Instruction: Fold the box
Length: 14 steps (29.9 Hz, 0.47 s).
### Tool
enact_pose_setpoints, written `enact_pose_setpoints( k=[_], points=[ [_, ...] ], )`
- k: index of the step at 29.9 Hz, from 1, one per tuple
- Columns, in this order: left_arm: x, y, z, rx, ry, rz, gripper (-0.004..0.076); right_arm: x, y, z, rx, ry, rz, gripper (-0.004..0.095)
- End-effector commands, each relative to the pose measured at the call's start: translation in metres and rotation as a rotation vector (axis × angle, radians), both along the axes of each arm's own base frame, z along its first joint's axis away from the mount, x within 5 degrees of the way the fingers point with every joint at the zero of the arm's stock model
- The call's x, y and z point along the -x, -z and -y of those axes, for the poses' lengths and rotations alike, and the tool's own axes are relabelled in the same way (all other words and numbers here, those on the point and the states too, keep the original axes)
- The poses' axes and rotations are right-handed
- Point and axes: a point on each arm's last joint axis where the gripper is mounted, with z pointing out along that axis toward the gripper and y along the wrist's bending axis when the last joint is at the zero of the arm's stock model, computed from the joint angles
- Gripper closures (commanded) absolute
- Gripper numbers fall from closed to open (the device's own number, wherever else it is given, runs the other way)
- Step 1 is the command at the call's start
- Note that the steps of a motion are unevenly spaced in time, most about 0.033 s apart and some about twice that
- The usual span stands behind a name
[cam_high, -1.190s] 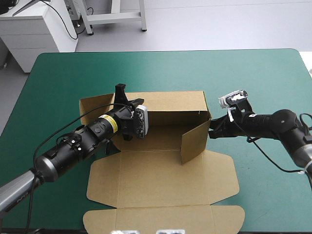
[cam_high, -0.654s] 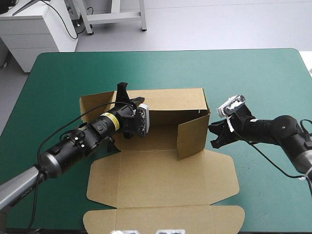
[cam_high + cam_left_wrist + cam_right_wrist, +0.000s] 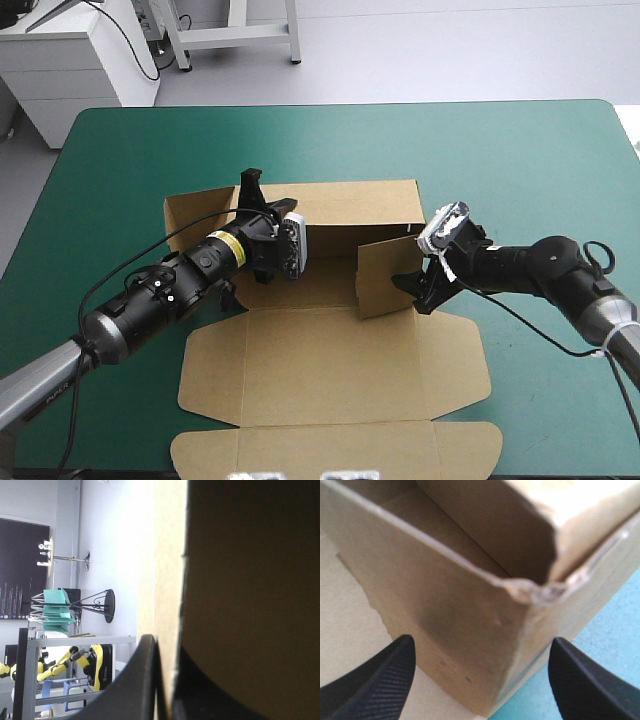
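Box [image 3: 330,345] wall, shadowed, between left jaws

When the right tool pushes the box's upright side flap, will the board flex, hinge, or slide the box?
The side flap probably hinges at its crease: it stands flat. The box looks thin and light, so might slide, though the left tool, shut on its back wall, likely anchors it. The crumpled corner suggests edges dent easily.
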Motion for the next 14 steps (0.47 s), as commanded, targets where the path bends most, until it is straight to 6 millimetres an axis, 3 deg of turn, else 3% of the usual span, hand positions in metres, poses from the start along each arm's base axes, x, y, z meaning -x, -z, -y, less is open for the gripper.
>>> enact_pose_setpoints(
  k=[1, 10, 14],
  points=[
    [0.0013, 0.0061, -0.0026, -0.011, -0.04, -0.074, 0.0731, -0.0072, -0.013, -0.0078, -0.017, 0.055, 0.094, 0.0218],
    [0.0037, 0.0062, 0.0006, 0.038, -0.052, -0.11, 0.0731, -0.0112, -0.0114, -0.0051, 0.007, 0.14, 0.093, 0.0222],
    [0.0071, 0.0055, 0.0059, 0.042, -0.029, -0.104, 0.0731, -0.0089, -0.0093, -0.0055, 0.019, 0.122, 0.065, 0.0294]
  ],
)
